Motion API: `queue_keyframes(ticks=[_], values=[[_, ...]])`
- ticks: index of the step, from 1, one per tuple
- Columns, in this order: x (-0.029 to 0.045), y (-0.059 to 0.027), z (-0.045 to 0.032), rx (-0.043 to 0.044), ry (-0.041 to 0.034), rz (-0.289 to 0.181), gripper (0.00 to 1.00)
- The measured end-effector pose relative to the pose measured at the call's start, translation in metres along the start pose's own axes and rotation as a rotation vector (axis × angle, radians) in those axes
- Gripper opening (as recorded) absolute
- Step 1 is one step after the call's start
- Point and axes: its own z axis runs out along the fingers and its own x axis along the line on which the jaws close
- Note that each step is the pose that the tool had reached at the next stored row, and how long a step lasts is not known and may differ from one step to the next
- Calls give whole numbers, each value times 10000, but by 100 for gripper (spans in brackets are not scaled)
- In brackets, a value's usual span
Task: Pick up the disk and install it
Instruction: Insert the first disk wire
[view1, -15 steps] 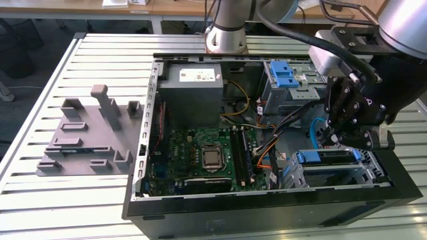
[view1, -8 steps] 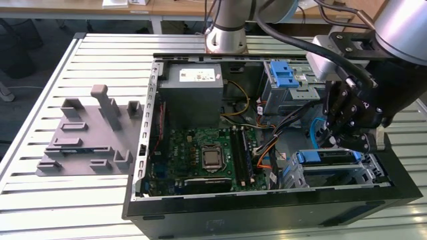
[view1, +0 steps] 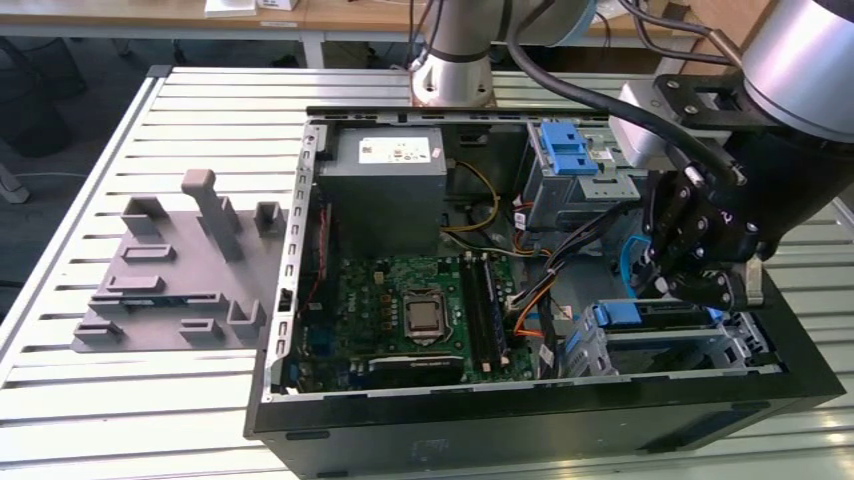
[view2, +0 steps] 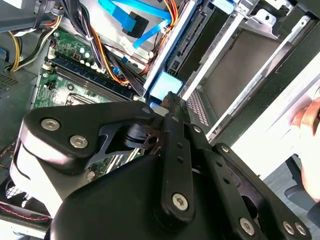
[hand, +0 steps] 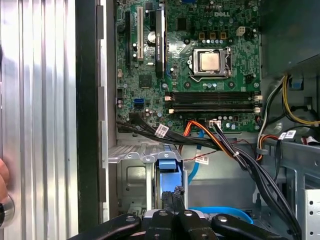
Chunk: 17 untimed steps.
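Disk (view1: 654, 314) – blue-bracketed, lodged on edge in the silver drive cage (hand: 131, 176) at a corner of the open computer case (view1: 534, 412), beside the motherboard (view1: 400, 300).
Gripper (view1: 707, 296) – lowered over that cage. In both wrist views the fingers (hand: 172, 196) are seen pressed together, tips set against the bracket's blue end.
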Motion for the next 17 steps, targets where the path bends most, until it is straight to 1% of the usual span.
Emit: queue_keyframes(ticks=[3,13,17], values=[[0,-17,7,0,1,-2,11],[-11,-225,14,-1,1,0,11],[-16,-286,14,-1,2,-1,11]])
